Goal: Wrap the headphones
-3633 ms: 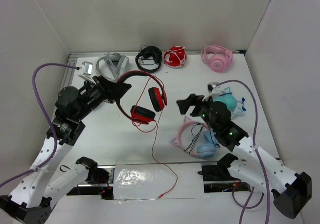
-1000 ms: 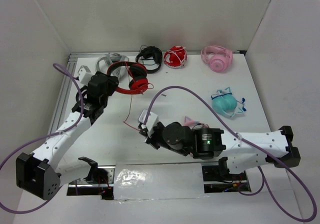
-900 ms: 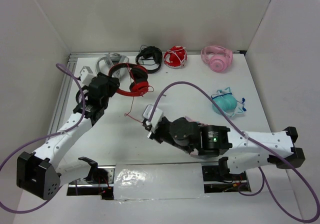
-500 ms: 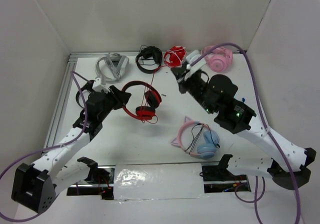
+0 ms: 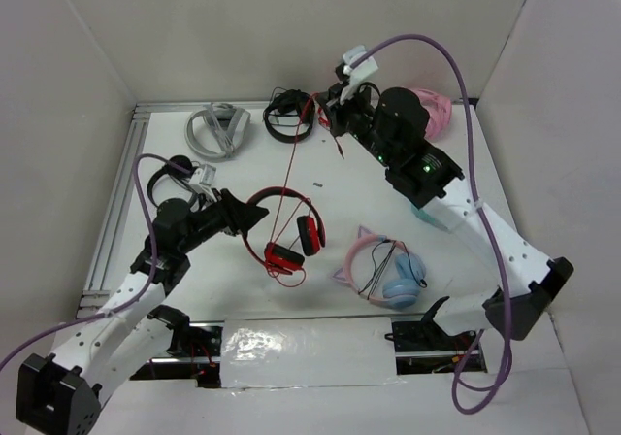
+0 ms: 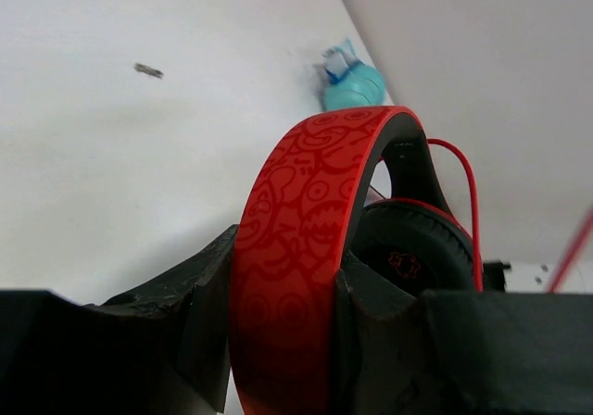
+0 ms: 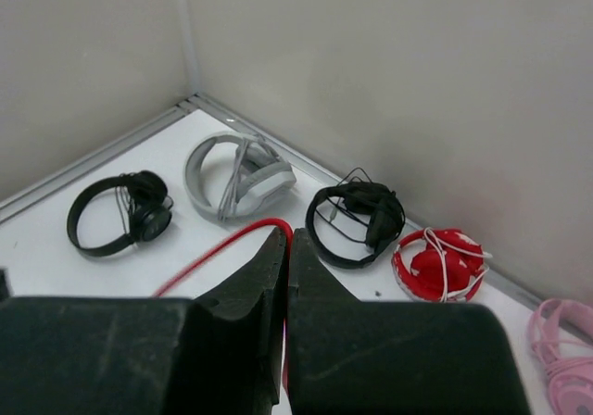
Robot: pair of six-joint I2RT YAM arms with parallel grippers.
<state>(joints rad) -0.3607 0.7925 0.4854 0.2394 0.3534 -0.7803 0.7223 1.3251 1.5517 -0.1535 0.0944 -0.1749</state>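
The red headphones (image 5: 283, 233) hang just above the table at centre left, ear cups down. My left gripper (image 5: 249, 217) is shut on their patterned red headband (image 6: 301, 220), one finger on each side, and a black ear pad (image 6: 408, 248) shows behind it. The thin red cable (image 5: 291, 168) rises taut from the ear cups to the far back. There my right gripper (image 5: 327, 117) is raised and shut on it. In the right wrist view the cable (image 7: 208, 256) emerges from between the closed fingertips of the right gripper (image 7: 287, 237).
Along the back wall lie grey headphones (image 5: 215, 129), all-black headphones (image 5: 289, 115), a red bundle with white cord (image 7: 440, 262) and pink headphones (image 5: 435, 117). Small black headphones (image 7: 120, 213) lie at the left. Pink-and-blue cat-ear headphones (image 5: 383, 272) lie near the front, and a teal pair (image 6: 352, 83) at the right.
My right gripper has swung from the near centre up to the back wall, drawing the cable taut. My left gripper has lowered the headphones toward the table.
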